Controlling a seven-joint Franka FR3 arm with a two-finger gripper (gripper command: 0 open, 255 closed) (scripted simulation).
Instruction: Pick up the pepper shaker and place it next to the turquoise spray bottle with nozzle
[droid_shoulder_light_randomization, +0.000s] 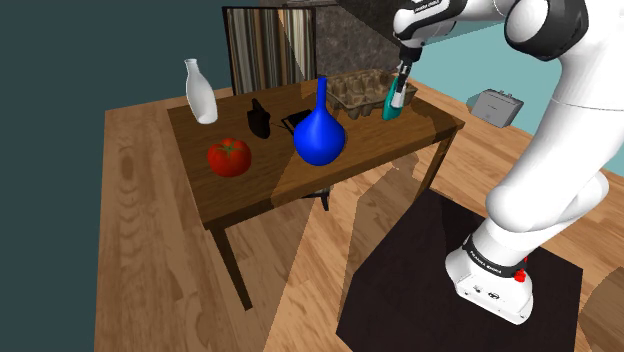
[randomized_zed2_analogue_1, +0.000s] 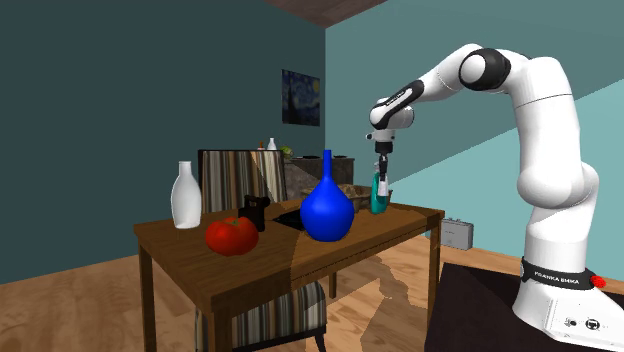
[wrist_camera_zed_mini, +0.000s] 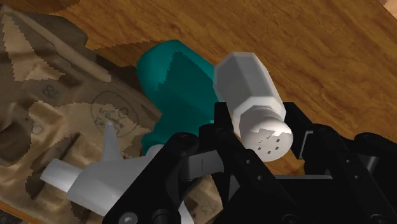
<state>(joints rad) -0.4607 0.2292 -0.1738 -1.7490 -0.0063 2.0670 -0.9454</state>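
Observation:
The pepper shaker (wrist_camera_zed_mini: 249, 89), white with a perforated cap, sits between my gripper's (wrist_camera_zed_mini: 266, 125) black fingers, which clasp it near the cap. Right beside it lies the turquoise spray bottle (wrist_camera_zed_mini: 178, 79) with its white nozzle (wrist_camera_zed_mini: 95, 181). In the shoulder view my gripper (droid_shoulder_light_randomization: 402, 88) hangs over the table's far right corner, holding the shaker (droid_shoulder_light_randomization: 398, 98) just at the turquoise bottle (droid_shoulder_light_randomization: 388, 108). The second exterior view shows the gripper (randomized_zed2_analogue_1: 381, 172) directly above the bottle (randomized_zed2_analogue_1: 377, 197). Whether the shaker touches the table is unclear.
On the wooden table (droid_shoulder_light_randomization: 400, 135) stand a brown egg carton (droid_shoulder_light_randomization: 360, 92) next to the bottle, a blue vase (droid_shoulder_light_randomization: 319, 135), a tomato (droid_shoulder_light_randomization: 229, 156), a white vase (droid_shoulder_light_randomization: 201, 92) and a small black object (droid_shoulder_light_randomization: 259, 118). A striped chair (droid_shoulder_light_randomization: 268, 45) stands behind.

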